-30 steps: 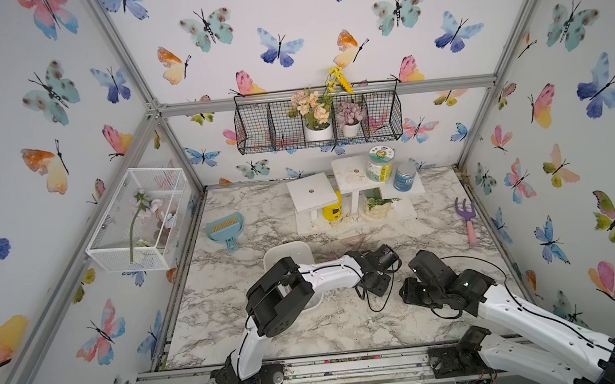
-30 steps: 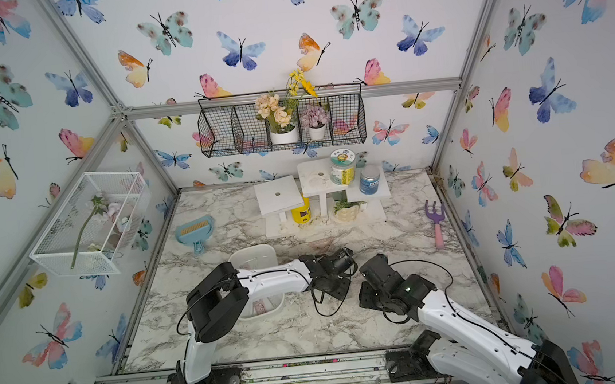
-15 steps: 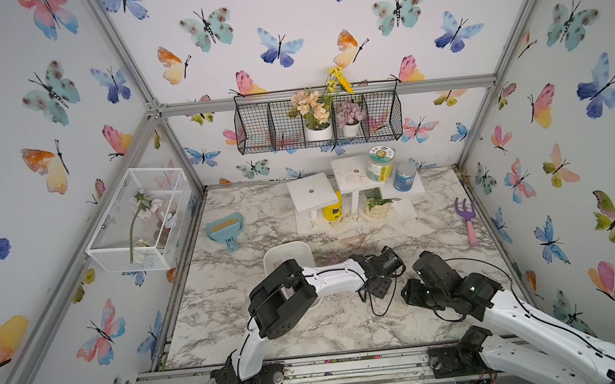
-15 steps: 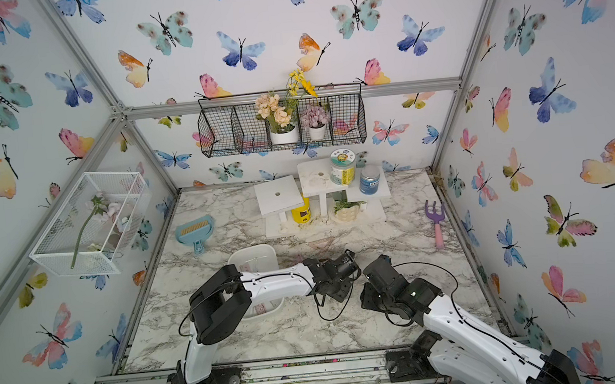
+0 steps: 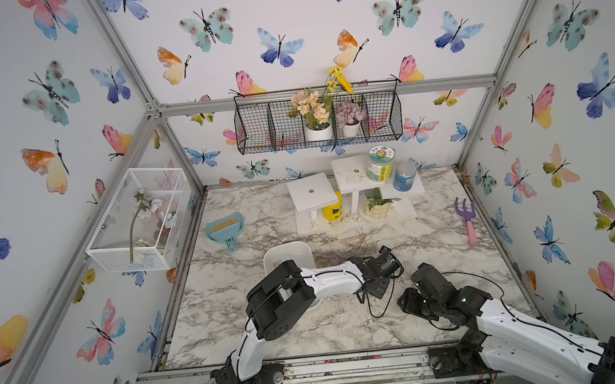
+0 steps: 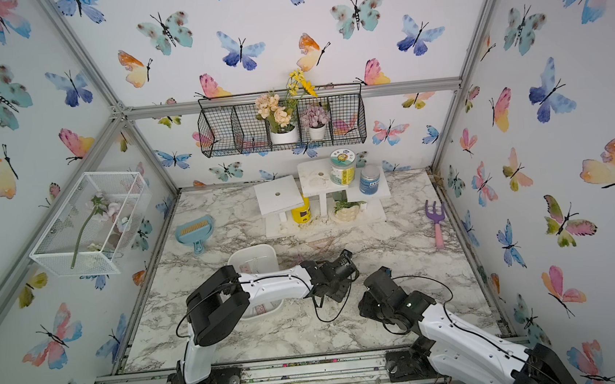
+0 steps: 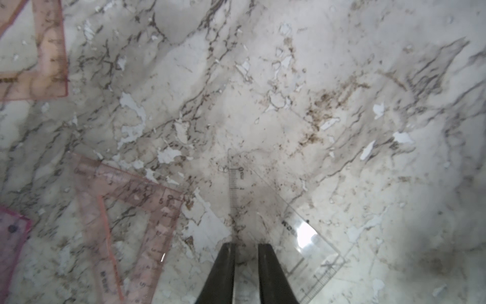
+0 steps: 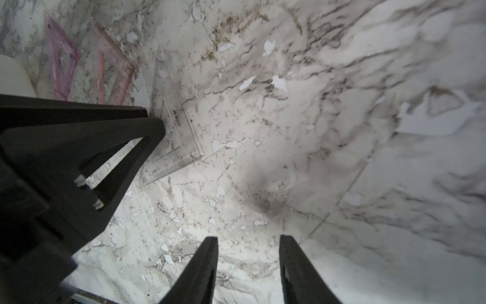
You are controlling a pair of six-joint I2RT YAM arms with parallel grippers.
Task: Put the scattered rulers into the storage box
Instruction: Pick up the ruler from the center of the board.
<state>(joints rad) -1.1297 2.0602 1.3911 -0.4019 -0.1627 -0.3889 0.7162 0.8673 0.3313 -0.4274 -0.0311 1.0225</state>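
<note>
Low over the marble table (image 5: 209, 304), my left claw (image 7: 246, 244) stands with its fingers a narrow slit apart, tips on the clear set square (image 7: 302, 237); whether they pinch it I cannot tell. My right claw (image 8: 248, 238) hangs near it, spread, nothing between its fingers. Pink set squares lie flat just beside the clear one. My left arm partly covers the white storage box (image 5: 288, 249).

Narrowed the left gripper (image 7: 246, 247) to a slit at the clear ruler (image 7: 305, 237). Was open much wider a second ago, then less wide, now nearly shut.
</note>
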